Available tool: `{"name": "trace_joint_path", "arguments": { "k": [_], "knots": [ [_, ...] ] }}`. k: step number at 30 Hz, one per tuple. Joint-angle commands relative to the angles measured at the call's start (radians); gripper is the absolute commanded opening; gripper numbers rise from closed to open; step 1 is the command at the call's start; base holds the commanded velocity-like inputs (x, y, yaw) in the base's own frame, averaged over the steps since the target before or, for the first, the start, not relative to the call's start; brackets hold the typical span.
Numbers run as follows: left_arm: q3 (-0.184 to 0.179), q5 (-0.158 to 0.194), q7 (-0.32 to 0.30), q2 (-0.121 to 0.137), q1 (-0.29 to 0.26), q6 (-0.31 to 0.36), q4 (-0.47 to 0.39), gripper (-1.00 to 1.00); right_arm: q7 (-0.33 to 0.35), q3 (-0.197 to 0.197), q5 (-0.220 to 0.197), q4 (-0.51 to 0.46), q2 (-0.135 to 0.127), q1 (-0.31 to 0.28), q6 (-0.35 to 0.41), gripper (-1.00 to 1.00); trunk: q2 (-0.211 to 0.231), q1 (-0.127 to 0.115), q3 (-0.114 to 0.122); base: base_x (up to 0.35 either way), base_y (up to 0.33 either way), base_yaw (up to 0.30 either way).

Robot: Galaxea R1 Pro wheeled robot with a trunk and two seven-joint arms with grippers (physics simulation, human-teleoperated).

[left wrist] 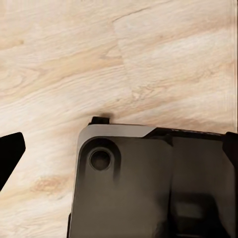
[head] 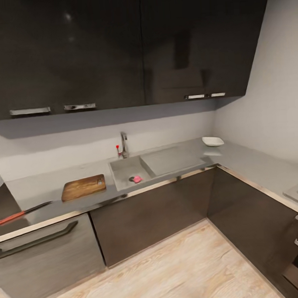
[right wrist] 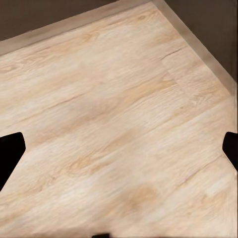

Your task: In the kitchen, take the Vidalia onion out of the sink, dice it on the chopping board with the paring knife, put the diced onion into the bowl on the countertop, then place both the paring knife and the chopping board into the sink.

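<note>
Kitchen corner, head view, listed left to right with the sink as landmark.

Small paring knife [head: 24,212] with reddish-brown handle and dark pointed blade: flat on the long smooth grey countertop [head: 46,185], far left of the sink, near the front edge, blade pointing toward the sink.

Rectangular brown wooden chopping board [head: 83,187] with rounded corners and a handle slot: flat on the countertop between knife and sink, just left of the sink, slot end nearest it. Nothing on it.

Rectangular grey steel sink [head: 128,172]: set into the countertop, chrome tap [head: 124,144] with red knob at its back rim. Contents: one small pinkish-red Vidalia onion [head: 136,179], on the basin floor near the front, at the dark drain. A ribbed grey draining area adjoins the basin's right side.

Shallow white squarish bowl [head: 213,141]: on the countertop well right of the sink, toward the corner by the wall. Appears empty.

Dark glossy wall cabinets [head: 117,50] hang above the sink; dark base cabinets [head: 152,214] stand below it. No legible writing or labels anywhere.

Left gripper [left wrist: 119,148], left wrist view: dark fingertips at opposite frame edges, spread wide, nothing between them; beneath, pale wooden plank floor [left wrist: 99,59] and the robot's dark base [left wrist: 148,183].

Right gripper [right wrist: 119,151], right wrist view: fingertips likewise spread apart, empty, over the same floor.
</note>
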Motion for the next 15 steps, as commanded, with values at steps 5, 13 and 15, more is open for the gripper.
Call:
{"name": "trace_joint_path", "arguments": {
  "k": [5,13,15],
  "knots": [
    [0.005,0.003,-0.001,-0.001,-0.001,-0.003,0.000,1.00,-0.001,0.004,-0.006,0.011,0.000,0.000,-0.002,1.00,-0.002,0.001,0.001,0.000,-0.309,-0.261],
    [0.005,0.003,-0.001,-0.001,-0.001,-0.003,0.000,1.00,-0.001,0.004,-0.006,0.018,0.001,0.000,-0.002,1.00,-0.002,0.001,0.005,0.000,-0.035,-0.263],
    [0.005,0.003,-0.001,-0.001,-0.001,-0.003,0.000,1.00,-0.001,0.004,-0.006,0.018,0.001,0.000,-0.002,1.00,-0.002,0.001,0.006,0.000,0.246,-0.266]
  ]
}}
